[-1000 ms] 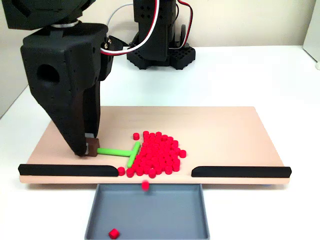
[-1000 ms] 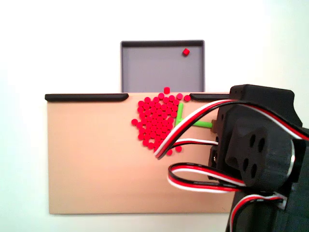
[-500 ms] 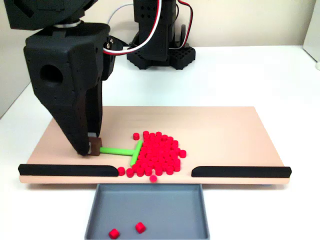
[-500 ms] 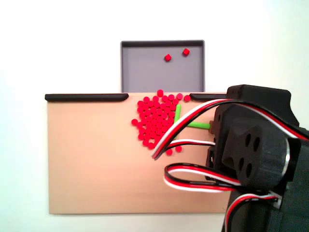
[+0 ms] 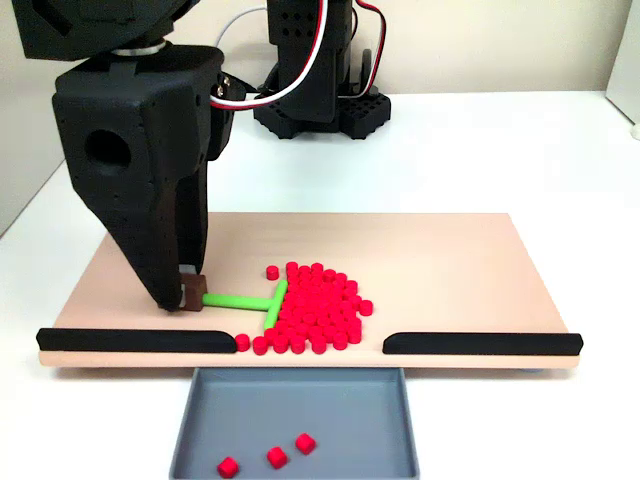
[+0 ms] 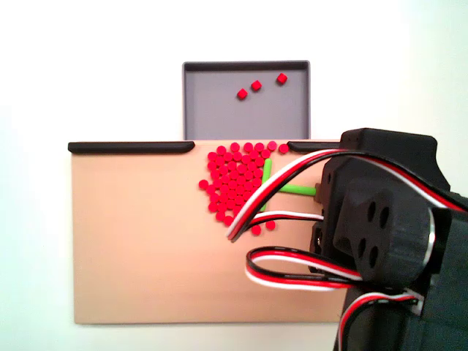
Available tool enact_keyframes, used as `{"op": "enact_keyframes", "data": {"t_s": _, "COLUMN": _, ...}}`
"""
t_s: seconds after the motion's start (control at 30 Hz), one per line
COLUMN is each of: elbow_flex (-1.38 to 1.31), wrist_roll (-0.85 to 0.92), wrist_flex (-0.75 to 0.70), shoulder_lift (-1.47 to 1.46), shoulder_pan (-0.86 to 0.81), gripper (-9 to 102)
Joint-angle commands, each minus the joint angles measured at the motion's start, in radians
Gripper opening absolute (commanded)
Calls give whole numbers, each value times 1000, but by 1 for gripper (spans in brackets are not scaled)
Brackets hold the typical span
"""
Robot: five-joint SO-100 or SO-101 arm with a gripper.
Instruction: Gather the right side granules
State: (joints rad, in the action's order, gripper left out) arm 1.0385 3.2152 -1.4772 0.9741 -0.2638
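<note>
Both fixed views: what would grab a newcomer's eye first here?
The heap of bright red granules on the tan board, bunched at the gap between the two black rails, stands out first. Next comes the bulky black gripper, its jaws closed on the brown block at the end of the green T-shaped stick, whose crossbar rests against the heap. Three granules lie in the grey tray below the gap.

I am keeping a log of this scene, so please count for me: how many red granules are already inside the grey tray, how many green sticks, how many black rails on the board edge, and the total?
Red granules in the grey tray: 3
Green T-shaped stick: 1
Black rails: 2
Total: 6
</note>
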Motion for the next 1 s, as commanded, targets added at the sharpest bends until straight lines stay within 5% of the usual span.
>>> {"op": "enact_keyframes", "data": {"t_s": 0.0, "elbow_flex": 2, "wrist_roll": 291, "wrist_flex": -5, "shoulder_lift": 41, "shoulder_pan": -14, "gripper": 0}}
{"op": "enact_keyframes", "data": {"t_s": 0.63, "elbow_flex": 28, "wrist_roll": 341, "wrist_flex": -5, "shoulder_lift": 141, "shoulder_pan": -84, "gripper": 0}}
{"op": "enact_keyframes", "data": {"t_s": 0.97, "elbow_flex": 256, "wrist_roll": -144, "wrist_flex": 9, "shoulder_lift": 382, "shoulder_pan": -86, "gripper": 0}}
